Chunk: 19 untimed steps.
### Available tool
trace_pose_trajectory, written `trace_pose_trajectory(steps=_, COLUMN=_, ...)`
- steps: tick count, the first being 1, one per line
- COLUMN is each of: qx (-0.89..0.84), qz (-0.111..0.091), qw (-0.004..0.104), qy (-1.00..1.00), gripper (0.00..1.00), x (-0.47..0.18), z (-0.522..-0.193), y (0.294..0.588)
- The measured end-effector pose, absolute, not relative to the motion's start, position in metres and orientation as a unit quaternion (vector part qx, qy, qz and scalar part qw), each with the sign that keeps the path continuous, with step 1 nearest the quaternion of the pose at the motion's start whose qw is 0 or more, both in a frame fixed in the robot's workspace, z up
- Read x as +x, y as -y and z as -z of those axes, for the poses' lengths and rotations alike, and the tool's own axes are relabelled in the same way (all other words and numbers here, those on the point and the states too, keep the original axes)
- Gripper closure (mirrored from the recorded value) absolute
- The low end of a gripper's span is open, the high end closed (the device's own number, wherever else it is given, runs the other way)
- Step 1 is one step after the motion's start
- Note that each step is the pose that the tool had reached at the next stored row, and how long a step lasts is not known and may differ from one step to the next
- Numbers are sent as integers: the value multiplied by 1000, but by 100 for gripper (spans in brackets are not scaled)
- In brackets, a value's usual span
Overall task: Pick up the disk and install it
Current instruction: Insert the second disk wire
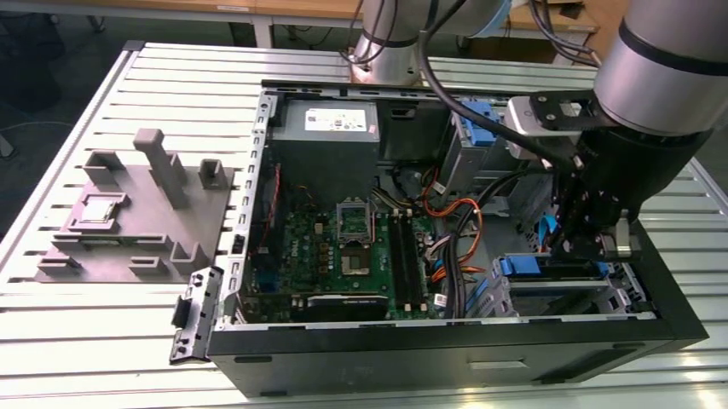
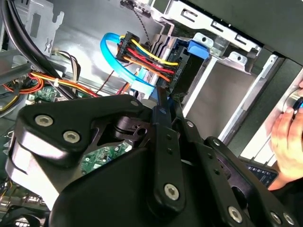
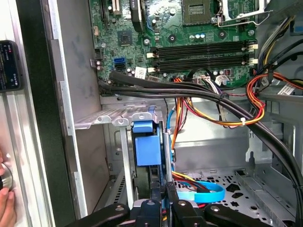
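The disk (image 3: 149, 146) stands on edge in the drive cage (image 3: 113, 118) of the open computer case, its blue plastic rail end facing the first wrist view. In the second wrist view the disk (image 2: 187, 71) is a dark slab with a blue tab, partly inside the metal bay. My gripper (image 3: 166, 201) is shut on the disk's near edge, with the black fingers (image 2: 158, 123) meeting closely around it. In the exterior view the gripper (image 1: 592, 247) hangs over the cage (image 1: 569, 285) at the case's front corner on that view's right.
Bundled orange, yellow and black cables (image 3: 227, 118) and a blue flat cable (image 2: 118, 61) run close beside the bay. The motherboard (image 1: 353, 247) and grey power-supply box (image 1: 330, 123) fill the case. A grey fixture (image 1: 136, 213) sits outside. A person's hand (image 2: 284, 137) rests by the case.
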<state>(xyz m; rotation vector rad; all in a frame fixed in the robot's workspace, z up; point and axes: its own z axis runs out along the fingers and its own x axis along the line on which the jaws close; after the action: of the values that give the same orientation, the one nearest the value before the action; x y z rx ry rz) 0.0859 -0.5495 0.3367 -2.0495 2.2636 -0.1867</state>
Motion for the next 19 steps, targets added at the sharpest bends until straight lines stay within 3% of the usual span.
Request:
trace_pose_trajectory(steps=13, qx=-668, qz=37, qw=66, qy=-741, gripper=84, x=86, z=-335, y=560)
trace_pose_trajectory(steps=19, qx=-675, qz=36, qw=67, qy=-734, gripper=84, x=86, z=-333, y=563)
